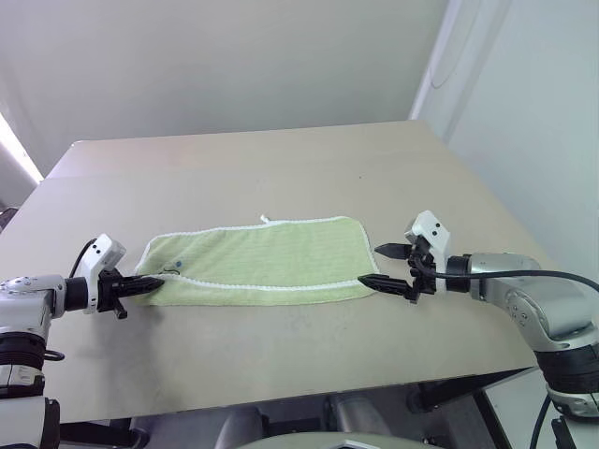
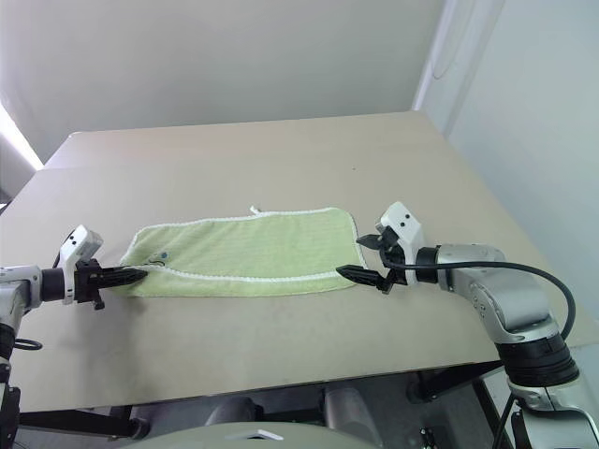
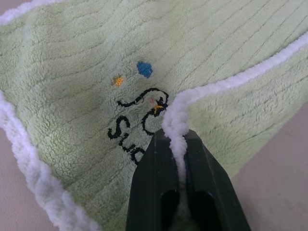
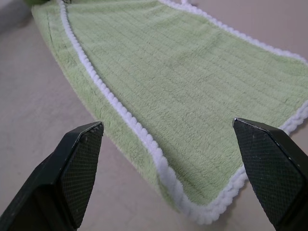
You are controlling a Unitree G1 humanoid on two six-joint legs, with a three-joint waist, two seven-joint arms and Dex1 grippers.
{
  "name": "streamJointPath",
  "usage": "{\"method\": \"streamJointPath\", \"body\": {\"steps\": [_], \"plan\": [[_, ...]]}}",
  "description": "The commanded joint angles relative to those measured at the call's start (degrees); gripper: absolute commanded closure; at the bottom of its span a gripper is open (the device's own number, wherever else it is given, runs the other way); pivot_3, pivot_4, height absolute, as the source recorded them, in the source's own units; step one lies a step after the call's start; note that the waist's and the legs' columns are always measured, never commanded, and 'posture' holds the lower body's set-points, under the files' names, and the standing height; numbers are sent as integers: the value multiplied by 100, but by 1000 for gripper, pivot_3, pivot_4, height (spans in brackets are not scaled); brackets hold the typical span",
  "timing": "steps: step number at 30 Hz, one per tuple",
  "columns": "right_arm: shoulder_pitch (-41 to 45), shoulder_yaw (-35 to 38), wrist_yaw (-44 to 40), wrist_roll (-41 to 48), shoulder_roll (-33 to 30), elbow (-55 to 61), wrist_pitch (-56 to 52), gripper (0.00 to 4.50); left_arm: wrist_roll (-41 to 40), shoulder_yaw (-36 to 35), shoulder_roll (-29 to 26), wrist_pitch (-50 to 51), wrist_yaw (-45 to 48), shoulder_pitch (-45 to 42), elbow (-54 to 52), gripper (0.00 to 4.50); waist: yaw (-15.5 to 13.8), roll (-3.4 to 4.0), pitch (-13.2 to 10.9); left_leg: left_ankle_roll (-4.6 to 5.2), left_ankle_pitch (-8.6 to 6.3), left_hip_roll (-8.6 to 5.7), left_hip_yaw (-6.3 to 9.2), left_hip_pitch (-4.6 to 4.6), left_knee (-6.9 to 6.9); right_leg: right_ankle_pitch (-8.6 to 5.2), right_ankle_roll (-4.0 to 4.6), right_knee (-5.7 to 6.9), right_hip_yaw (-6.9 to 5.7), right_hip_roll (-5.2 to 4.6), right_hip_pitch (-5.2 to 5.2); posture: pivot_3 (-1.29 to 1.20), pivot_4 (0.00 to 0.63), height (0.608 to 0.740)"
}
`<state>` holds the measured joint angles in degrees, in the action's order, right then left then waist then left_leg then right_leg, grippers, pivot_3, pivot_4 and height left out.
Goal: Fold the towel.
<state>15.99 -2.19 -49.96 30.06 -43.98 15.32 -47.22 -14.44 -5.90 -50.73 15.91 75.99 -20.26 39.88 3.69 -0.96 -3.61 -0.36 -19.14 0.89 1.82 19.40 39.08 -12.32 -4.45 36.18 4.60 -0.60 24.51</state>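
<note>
Left gripper [image 1: 161, 280] pinched the towel [image 1: 267, 257] edging at centre left — right gripper [image 1: 382, 266] spread wide beside the opposite end.

Fluffy terry-cloth towel [image 1: 262, 260], matt, seemingly wooden table [image 1: 281, 168]

My left gripper [image 1: 161, 279] is pinched on the white edging of the towel [image 1: 262, 257]; no gap between those jaws. My right gripper [image 1: 384, 266] stands wide, with the towel's near corner just ahead of the gap and towel under at least one tip. Beyond the towel, tabletop runs open to the far edge. Nothing stands between the two grippers but flat cloth.
</note>
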Motion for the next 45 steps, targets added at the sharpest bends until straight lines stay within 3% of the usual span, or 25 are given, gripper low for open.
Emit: {"method": "streamJointPath", "body": {"steps": [1,11,14,23,24,30,35,40,45], "plan": [[96,-129,-159,-72,-106,-66,-8,0,-18,-123,-102,-54,-66,-5,-208,4471,-2,0,0,0,0,0,0,-1,0,0,0,0,0,0,0,0,0,712],[100,-544,-310,-585,0,-583,421,0,-37,-150,-73,-80,-232,78,-290,4471,-1,0,0,0,0,0,0,0,0,0,0,0,0,0,0,0,0,712],[97,-583,-352,-677,12,-657,519,915,-52,-168,-80,-76,-259,112,-327,4500,3,0,0,0,0,0,0,0,1,0,0,0,0,0,0,0,0,712],[-12,-553,-461,-852,62,-757,820,4317,-78,-227,-80,-85,-337,140,-275,4500,3,-1,0,0,0,0,1,0,1,0,0,0,0,1,0,0,0,712],[-18,-530,-497,-834,45,-736,828,4455,-77,-230,-80,-94,-347,132,-264,4500,4,0,0,0,0,0,1,0,1,0,0,0,0,1,0,0,0,712],[377,-43,-419,-420,323,-742,731,4455,-270,-415,80,3,-533,-231,-212,4500,1,-1,0,0,0,0,1,0,2,0,0,1,0,1,0,0,0,712],[1656,683,404,-302,989,-1535,894,4455,-328,-810,540,-333,-1570,-1721,695,4500,-43,-6,-1,-11,8,-3,6,-2,15,23,-3,6,-2,4,-6,0,0,712],[3047,779,1030,-956,1241,-3181,1871,4455,-145,-992,943,-1174,-2790,-3627,2212,4500,-74,-9,1,-18,12,-6,8,1,10,38,-18,-6,-1,2,-10,0,0,712],[4295,858,1679,-1593,1306,-5329,3218,4455,193,-981,1188,-1961,-4008,-4787,3170,4500,-33,-6,0,-17,11,-11,1,10,-11,42,-21,-11,4,-4,3,0,0,712]]}}
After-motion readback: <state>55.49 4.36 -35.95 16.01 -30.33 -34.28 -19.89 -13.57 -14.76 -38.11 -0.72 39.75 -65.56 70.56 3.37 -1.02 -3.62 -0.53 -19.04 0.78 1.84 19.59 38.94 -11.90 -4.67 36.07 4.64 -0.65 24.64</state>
